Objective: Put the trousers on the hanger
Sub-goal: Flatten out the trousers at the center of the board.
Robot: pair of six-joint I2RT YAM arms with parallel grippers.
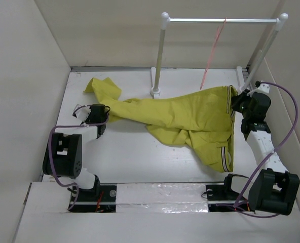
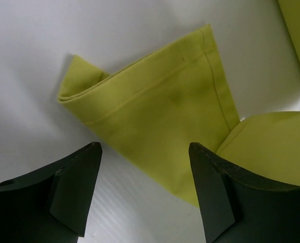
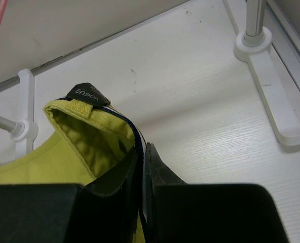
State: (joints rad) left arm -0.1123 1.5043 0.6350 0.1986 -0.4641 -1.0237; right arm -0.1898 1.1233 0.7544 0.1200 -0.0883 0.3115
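The mustard-yellow trousers (image 1: pixel 185 119) lie spread across the table, legs trailing to the far left, waistband at the right. My right gripper (image 1: pixel 237 104) is shut on the waistband edge; in the right wrist view the striped seam and a black label (image 3: pixel 84 93) stick up from between the fingers (image 3: pixel 162 174). My left gripper (image 1: pixel 105 109) is open just above a trouser leg; its wrist view shows the folded leg hem (image 2: pixel 155 109) ahead of the spread fingers (image 2: pixel 211 182). The pinkish-red wire hanger (image 1: pixel 213 53) hangs from the rail.
A white-posted rail with a metal bar (image 1: pixel 221 21) stands at the back; its left post foot (image 1: pixel 155 91) rests by the trousers, its right foot (image 3: pixel 269 66) near my right gripper. Walls enclose the table on the left, back and right.
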